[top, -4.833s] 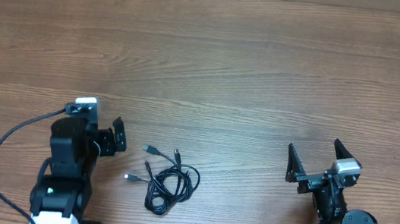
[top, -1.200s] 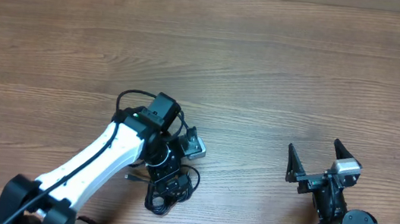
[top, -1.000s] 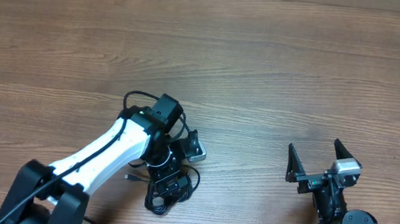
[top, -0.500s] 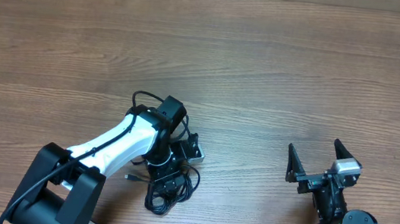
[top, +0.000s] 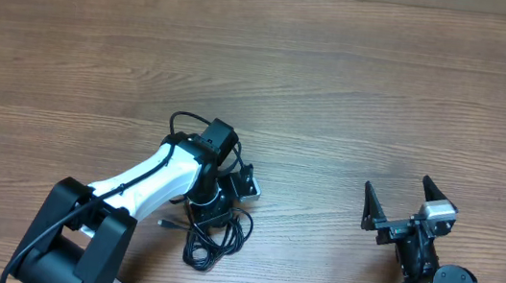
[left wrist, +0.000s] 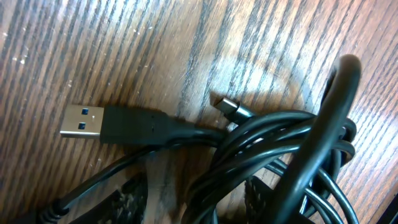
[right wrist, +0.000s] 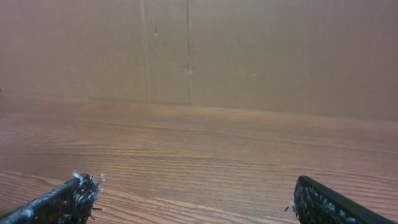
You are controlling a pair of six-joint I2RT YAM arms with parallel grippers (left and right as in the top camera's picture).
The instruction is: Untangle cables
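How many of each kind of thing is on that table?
Robot arms: 2 (left, right)
Tangled bundle of black cables: 1 (strands too knotted to count singly)
Total: 3

Table (top: 356, 87): brown wood-grain top, grain running left-right in the overhead view. A light glare patch shows on it in the left wrist view.

On it: cables (top: 213, 243), one black tangle of thin looped cords near the front edge, left of centre. The top of the tangle is covered from above. One lead runs out to the left, its plug end (top: 166, 222) flat on the wood.

Up close, a USB-A plug (left wrist: 81, 121) lies flat, silver shell pointing left, black boot running right into the loops. A small plug (left wrist: 231, 107) sits just above the strands.
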